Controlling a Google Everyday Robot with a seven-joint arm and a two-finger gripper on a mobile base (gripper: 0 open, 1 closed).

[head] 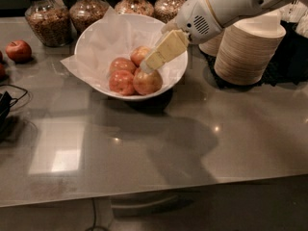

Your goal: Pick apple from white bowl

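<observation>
Resting perhaps on yellow-orange apple (148,82), end effector (147,67)

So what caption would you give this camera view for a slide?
The robot's tool poised at the apple in the white bowl on a grey counter.

White arm (226,4), cream jaws at tip

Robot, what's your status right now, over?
Gripper inside white bowl, tip at the apple's top. Apple not lifted. Smaller apples crowd beside it.
</observation>
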